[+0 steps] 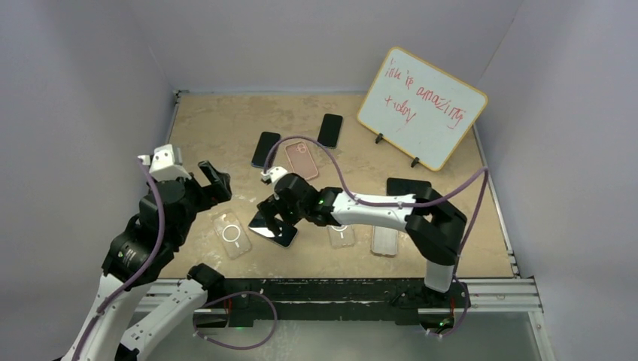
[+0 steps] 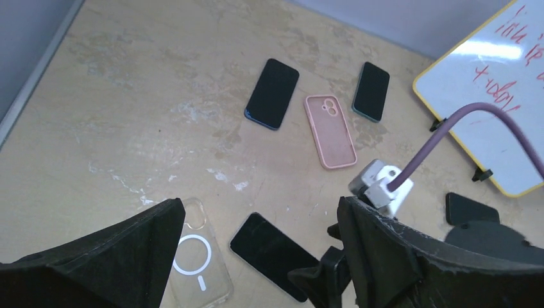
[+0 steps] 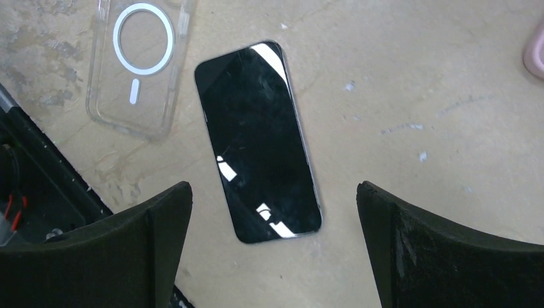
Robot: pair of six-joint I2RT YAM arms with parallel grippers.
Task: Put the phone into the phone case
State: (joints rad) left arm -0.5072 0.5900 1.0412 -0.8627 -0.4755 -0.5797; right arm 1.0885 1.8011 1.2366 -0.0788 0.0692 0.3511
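Slippage is the main risk. The phone (image 3: 256, 141) lies flat and screen-up on the table (image 3: 417, 96), just beside the clear phone case (image 3: 138, 64) but not in it, and its thin edges offer little to catch. The right gripper (image 3: 272, 192) hangs over it with jaws spread wide, holding nothing. If they close on the glossy face or a corner instead of squarely across the long edges, the phone probably skids or pivots away, perhaps knocking the light case aside. Coming down too far could also press a fingertip onto the glass. The left gripper (image 2: 260, 205), likewise wide and empty, hovers near the case. Unless something steadies that case, the phone may shove it along the table instead of seating in it. The right wrist view shows the phone's slant relative to the fingers and the bare gap between it and the case, which can also be seen from above. The top view alone shows the spare clear cases (image 1: 384, 241) by the right arm, and the left wrist view gives the clearest look at the pink case (image 2: 329, 130) farther back.
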